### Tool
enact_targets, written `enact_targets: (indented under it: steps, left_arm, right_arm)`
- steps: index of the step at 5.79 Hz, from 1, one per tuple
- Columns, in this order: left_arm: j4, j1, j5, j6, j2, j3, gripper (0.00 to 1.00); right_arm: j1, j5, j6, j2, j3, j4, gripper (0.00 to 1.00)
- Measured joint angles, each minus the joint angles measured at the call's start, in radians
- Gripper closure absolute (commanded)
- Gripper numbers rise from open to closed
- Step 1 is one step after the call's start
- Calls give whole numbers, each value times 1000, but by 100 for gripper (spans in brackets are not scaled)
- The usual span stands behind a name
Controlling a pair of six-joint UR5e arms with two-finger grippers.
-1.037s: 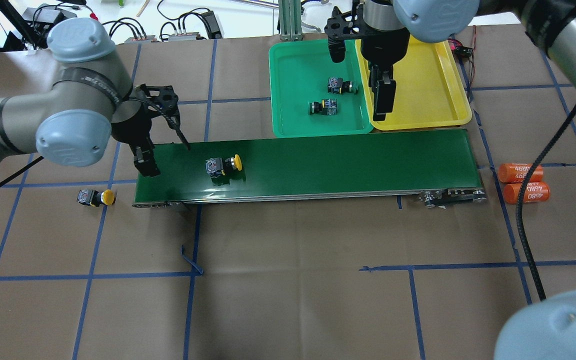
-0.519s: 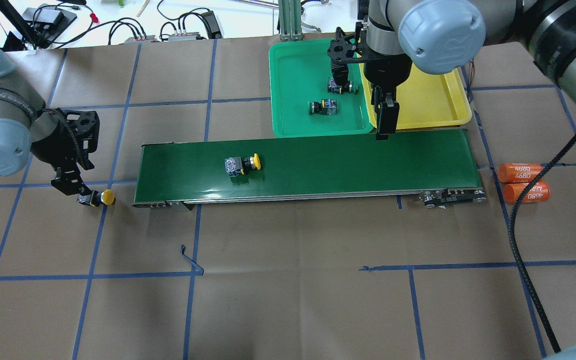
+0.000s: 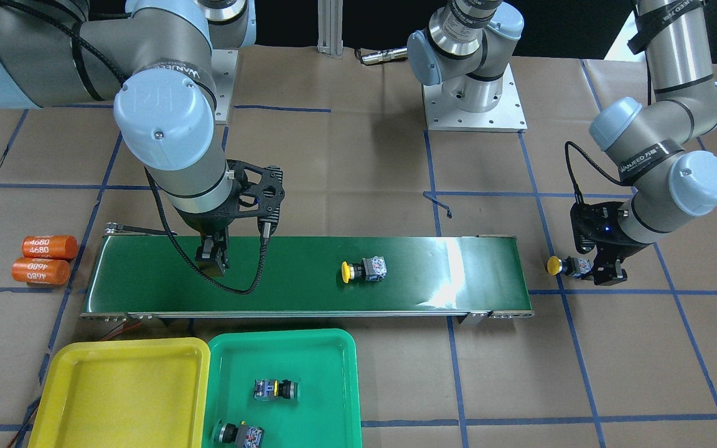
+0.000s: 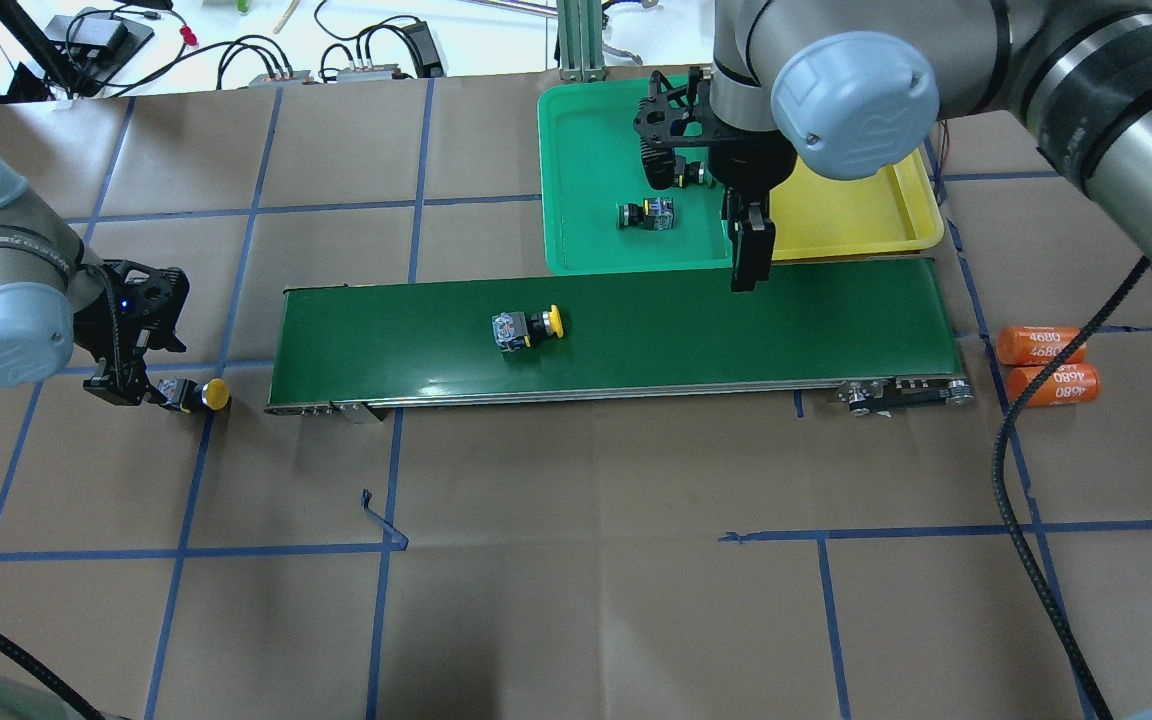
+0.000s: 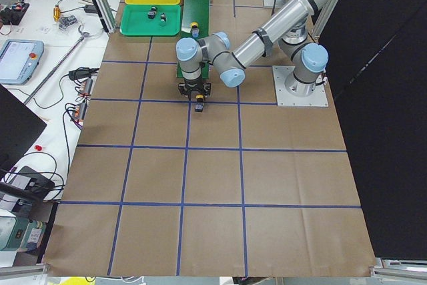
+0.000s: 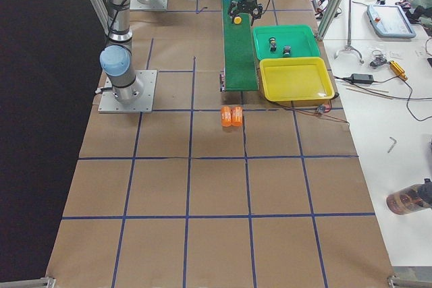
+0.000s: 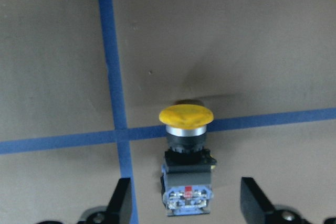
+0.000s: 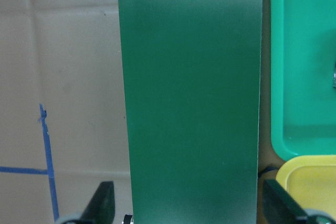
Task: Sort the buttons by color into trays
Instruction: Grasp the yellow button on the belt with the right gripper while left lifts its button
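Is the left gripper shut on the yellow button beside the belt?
No, the left gripper is open around the yellow button, with a visible gap on each side of its body.

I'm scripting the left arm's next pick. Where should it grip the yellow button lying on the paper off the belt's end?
Grip the yellow button by its blocky body, coming straight down with the left gripper. It lies on its side, and the body's flat faces sit between the open fingers; the round cap would likely slip.

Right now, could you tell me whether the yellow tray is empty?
Empty: the yellow tray shows only bare plastic in the front-facing and exterior right views.
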Motion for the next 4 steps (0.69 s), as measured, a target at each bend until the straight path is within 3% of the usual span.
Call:
enact_targets:
  steps: [1, 2, 3, 4]
  left_arm:
    - [64, 6, -9, 40, -10, -47, 18]
    - [110, 10, -15, 54, -17, -85, 41]
    - [129, 10, -18, 58, -20, -100, 90]
    - [143, 10, -19, 59, -23, -100, 100]
  right_arm:
    - [35, 2, 42, 7, 33, -78, 0]
    - [89, 3, 85, 27, 51, -152, 0]
    - [140, 4, 123, 57, 58, -214, 0]
    - [173, 4, 143, 92, 63, -260, 0]
